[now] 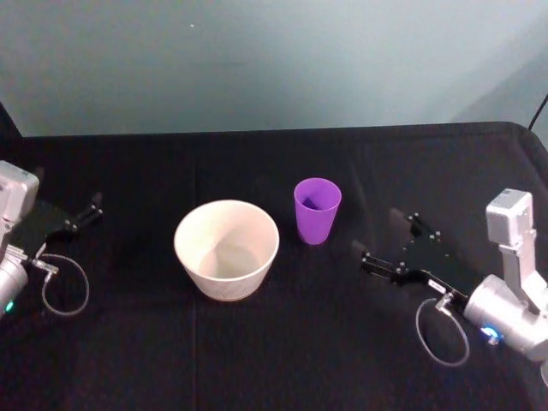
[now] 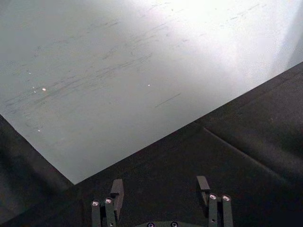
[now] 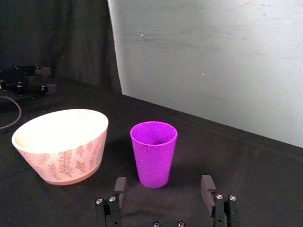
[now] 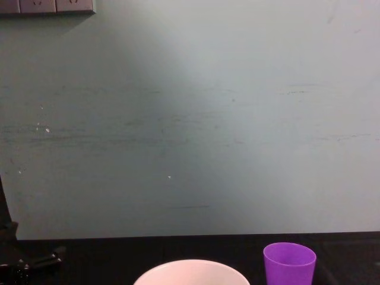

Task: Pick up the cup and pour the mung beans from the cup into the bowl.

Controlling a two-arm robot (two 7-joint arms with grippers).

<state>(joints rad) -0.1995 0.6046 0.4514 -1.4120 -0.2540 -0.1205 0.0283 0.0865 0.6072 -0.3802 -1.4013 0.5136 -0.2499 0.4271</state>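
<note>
Closest to my head camera is the right claw [image 1: 384, 241], low over the bench [image 1: 257, 360] on its right side. Its fingers are spread wide and grip nothing. It points toward the cup [image 1: 317, 210], near it but apart from it. From the right wrist camera I see the cup standing ahead of the claw, lined up with the gap between the two fingers.

I see the cup upright on the black bench, just to the right of the bowl [image 1: 229, 281] and a little farther back, with a narrow strip of cloth between them. Its mouth faces up. The inside is shadowed, and I cannot tell what it holds. The bowl sits near the middle of the bench, upright, white inside. The right wrist camera shows a pinkish leaf pattern on its outer wall.

Over at the left edge of the bench sits the left claw [image 2: 159, 185], well apart from the bowl. Its fingers are also released, and I see only dark cloth between them. A grey cable loop [image 1: 443, 334] hangs by the right wrist.
</note>
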